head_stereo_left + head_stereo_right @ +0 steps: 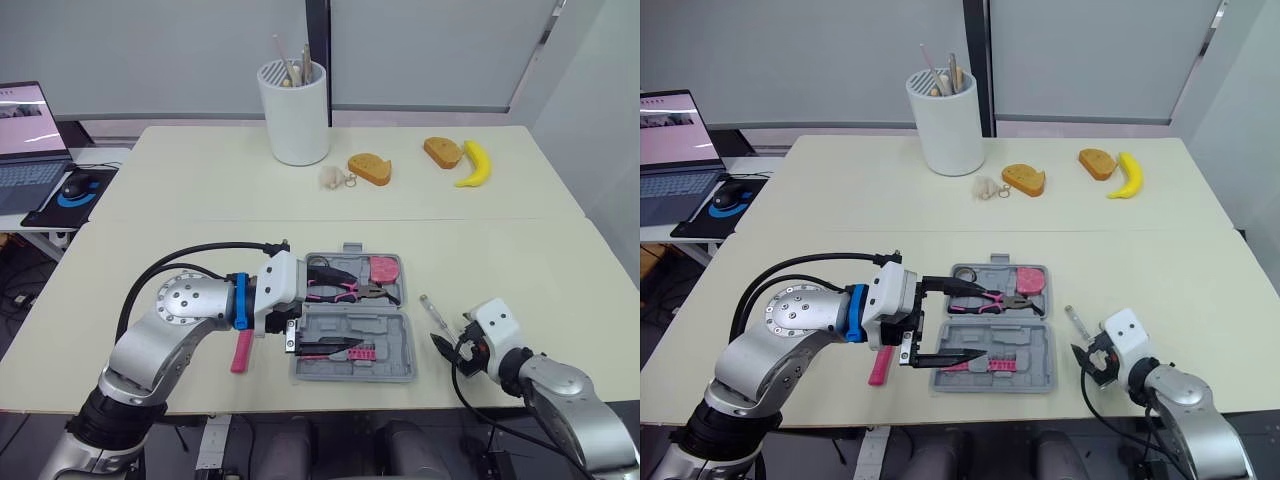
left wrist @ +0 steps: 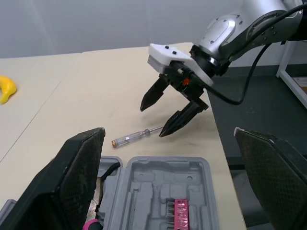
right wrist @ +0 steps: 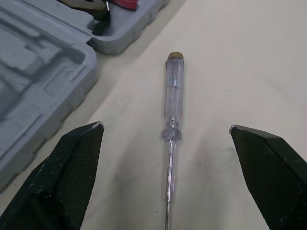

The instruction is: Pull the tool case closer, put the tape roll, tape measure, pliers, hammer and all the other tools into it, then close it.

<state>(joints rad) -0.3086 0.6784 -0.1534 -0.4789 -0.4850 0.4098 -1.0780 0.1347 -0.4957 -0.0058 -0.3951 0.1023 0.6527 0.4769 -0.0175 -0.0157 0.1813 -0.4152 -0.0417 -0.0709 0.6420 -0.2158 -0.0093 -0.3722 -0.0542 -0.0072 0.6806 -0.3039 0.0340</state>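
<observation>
Near the front edge of the table point(image 1: 180, 205), dead centre, you have the tool case point(image 1: 390, 365) lying open and flat. Its long axis runs 12 to 6 and its lid half is laid out toward 12.

- The pliers point(image 1: 345, 290) sit in the far half, pink handles toward 9 and nose toward 3. A pink block point(image 1: 385, 268) is in that half's 3 o'clock corner, and a pink bit rack point(image 2: 183, 215) is in the near half.
- The left gripper point(image 1: 965, 318) hangs over the case's 9 o'clock side. Its fingers are spread wide, one over each half, gripping nothing.
- A pink-handled tool point(image 1: 242, 351) lies on the table just beside the case at 9. Its long axis runs roughly 12 to 6, and its far end is hidden under the left arm.
- The screwdriver point(image 3: 173, 98) lies on the bare table at 3 o'clock of the case, apart from it. Its long axis runs about 11 to 5, with the clear handle and brass cap toward 11 and the thin blade toward 5.
- The right gripper point(image 2: 154, 120) sits at the blade end, low over the table. Its fingers are wide apart and empty, one on each side of the shaft line, and you can see they do not touch the shaft.
- At 12, well apart from the case, you see a white utensil holder point(image 1: 295, 115), two bread slices point(image 1: 370, 168) and a banana point(image 1: 476, 165). A laptop point(image 1: 25, 135) sits off at 10.
</observation>
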